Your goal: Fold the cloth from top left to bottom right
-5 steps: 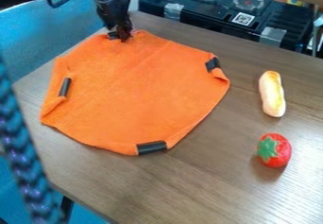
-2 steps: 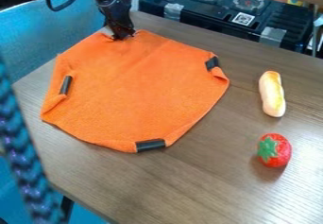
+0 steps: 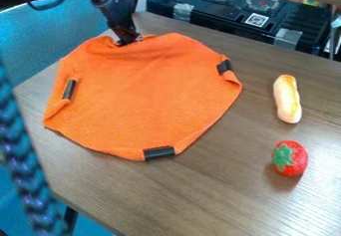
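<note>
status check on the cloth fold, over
Claw at top-left edge of cloth. Cloth rumpled there, fold not made. Bread and strawberry off cloth, right side.

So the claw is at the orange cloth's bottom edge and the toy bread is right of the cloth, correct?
Not the bottom edge: the camera view shows the claw at the orange cloth's top edge. The toy bread is right of the cloth.

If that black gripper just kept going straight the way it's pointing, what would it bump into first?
Most likely the orange cloth, at its top edge. The gripper slants down right at it and is already touching it.
</note>
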### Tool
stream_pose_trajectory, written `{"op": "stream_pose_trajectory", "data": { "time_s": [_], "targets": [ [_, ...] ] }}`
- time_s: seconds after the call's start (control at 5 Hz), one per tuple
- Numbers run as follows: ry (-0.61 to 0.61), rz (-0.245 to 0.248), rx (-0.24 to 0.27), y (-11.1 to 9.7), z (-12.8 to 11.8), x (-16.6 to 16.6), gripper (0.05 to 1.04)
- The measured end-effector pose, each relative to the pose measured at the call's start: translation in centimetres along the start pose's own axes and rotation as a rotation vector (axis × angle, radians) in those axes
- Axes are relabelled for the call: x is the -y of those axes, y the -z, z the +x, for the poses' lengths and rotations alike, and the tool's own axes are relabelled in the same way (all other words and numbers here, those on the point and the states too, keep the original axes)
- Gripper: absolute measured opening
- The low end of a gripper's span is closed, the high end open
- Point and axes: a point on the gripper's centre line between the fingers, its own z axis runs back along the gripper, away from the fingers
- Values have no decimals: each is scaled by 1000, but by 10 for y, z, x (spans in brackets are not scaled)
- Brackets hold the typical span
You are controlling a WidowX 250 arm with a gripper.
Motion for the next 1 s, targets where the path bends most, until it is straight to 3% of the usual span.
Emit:
{"op": "stream_pose_trajectory", "data": {
  "time_s": [0.4, 0.6, 1.0],
  "targets": [
    [171, -54, 129, -53, -26, 64, 55],
    [219, -74, 145, -64, -45, 94, 55],
    [271, -92, 139, -86, -57, 141, 55]
  ]
}}
